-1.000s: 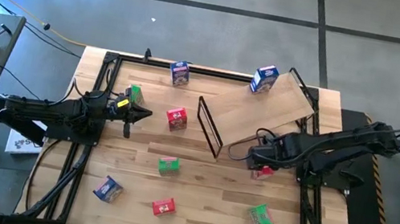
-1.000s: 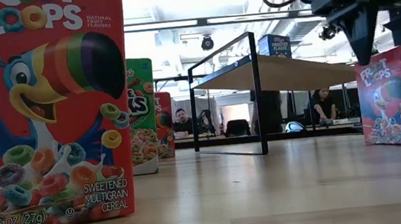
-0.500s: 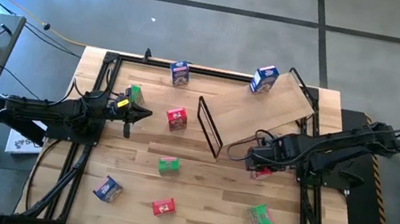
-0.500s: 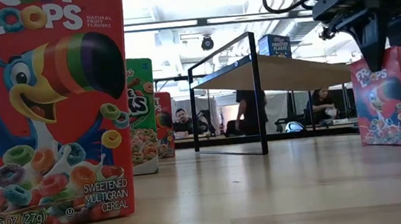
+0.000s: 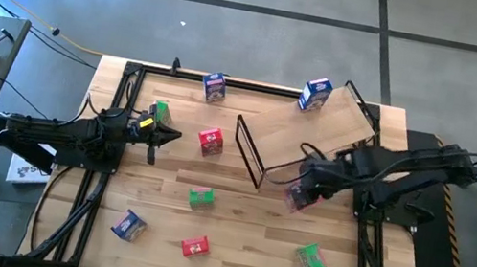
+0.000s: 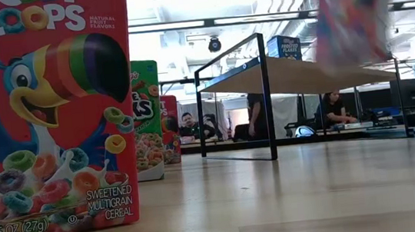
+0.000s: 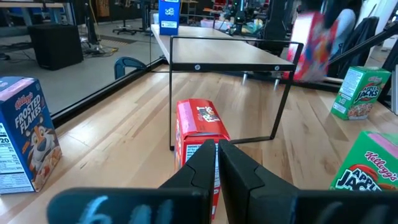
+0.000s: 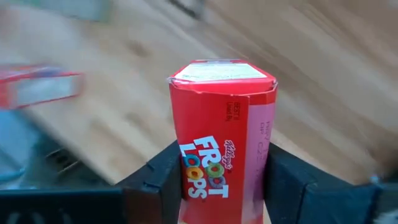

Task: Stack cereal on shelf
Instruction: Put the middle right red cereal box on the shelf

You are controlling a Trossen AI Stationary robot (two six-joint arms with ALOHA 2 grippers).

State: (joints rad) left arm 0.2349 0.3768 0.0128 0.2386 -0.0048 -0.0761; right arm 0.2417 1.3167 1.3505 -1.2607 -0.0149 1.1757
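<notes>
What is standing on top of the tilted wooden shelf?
One blue cereal box stands on the shelf, at its far corner. The right arm covers the near edge.

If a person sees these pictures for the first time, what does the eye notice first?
The right hand grips a small red cardboard cereal box, lifted off the tabletop just before the tilted light wooden shelf board. In the low view, another red box fills the left foreground.

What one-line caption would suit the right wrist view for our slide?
Right gripper lifts a red Froot Loops box clamped between its jaws above the wooden table.
</notes>
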